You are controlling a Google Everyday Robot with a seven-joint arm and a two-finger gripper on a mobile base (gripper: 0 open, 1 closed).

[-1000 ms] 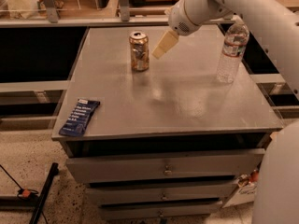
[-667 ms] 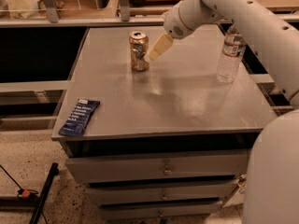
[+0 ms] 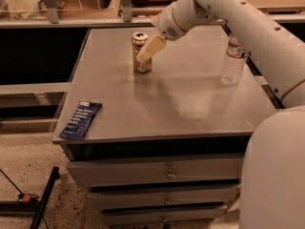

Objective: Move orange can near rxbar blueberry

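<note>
While your gripper point(image 3: 146, 53) is hanging right at the upper right side of the orange can point(image 3: 141, 67), it is not clasping it yet. That can is standing upright toward the back of the table point(image 3: 190, 104), well apart from the rxbar blueberry point(image 3: 81, 119), which is lying flat at the front left corner.

The gripper point(image 3: 144, 55) hangs at the orange can point(image 3: 137, 41) on the far middle of the table point(image 3: 186, 99). From there to the rxbar blueberry point(image 3: 81, 119) at the near left edge, the tabletop is an open diagonal lane with nothing standing in it. The only other upright obstacle is the water bottle point(image 3: 233, 61) at the far right, well apart from that lane, with the robot's own arm point(image 3: 248, 23) spanning the far right corner above it.
</note>
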